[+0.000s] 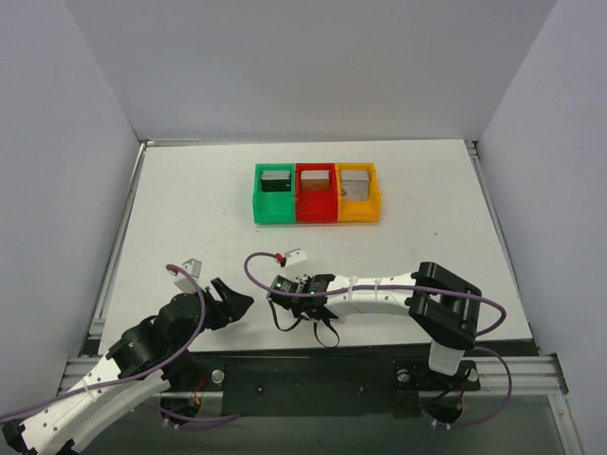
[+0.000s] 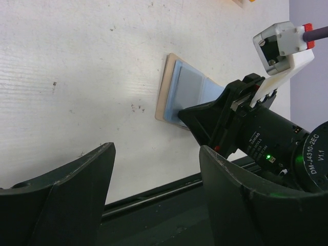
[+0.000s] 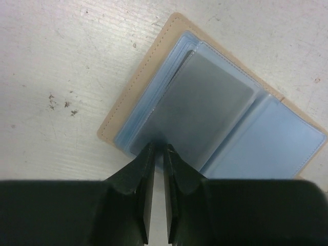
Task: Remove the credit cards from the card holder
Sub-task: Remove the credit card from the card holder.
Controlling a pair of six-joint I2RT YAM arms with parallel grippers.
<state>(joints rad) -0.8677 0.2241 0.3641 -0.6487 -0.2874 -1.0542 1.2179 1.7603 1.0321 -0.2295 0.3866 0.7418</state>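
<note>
Shows right fingers [image 3: 138, 200] nearly clenched, grip unclear, at the 6 o'clock edge of the card holder [image 3: 279, 148] open at the desk's [image 1: 190, 209] 6 o'clock, left fingers [image 2: 66, 200] released, likely needs the stiff, slick card's [image 3: 210, 102] edge, not limp sleeve [image 3: 134, 130].

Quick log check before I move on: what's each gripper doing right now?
Left gripper: open, empty.
Right gripper: almost closed at the edge of the tan bifold card holder; whether it grips anything cannot be told.

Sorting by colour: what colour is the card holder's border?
Tan; the card holder shows best in the right wrist view.
</note>
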